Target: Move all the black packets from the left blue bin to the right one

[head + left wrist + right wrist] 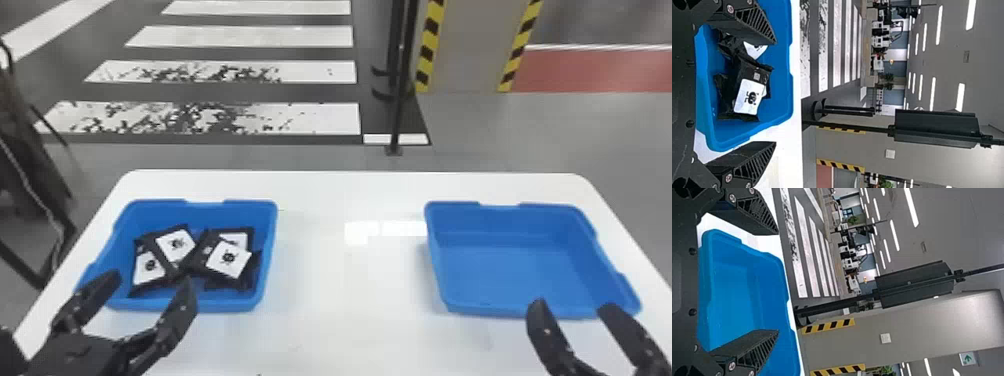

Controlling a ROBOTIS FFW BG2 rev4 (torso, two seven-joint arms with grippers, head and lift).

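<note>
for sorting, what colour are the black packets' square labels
White square labels with black prints; head view best.

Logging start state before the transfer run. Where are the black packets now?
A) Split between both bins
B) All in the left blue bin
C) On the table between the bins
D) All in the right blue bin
B: the black packets lie overlapping inside the left blue bin, and the right blue bin is empty.

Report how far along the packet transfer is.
Nothing looks done: no packet lies in the right blue bin. The left gripper and right gripper are open, holding nothing. Still to move: at least four black packets in the left blue bin.
</note>
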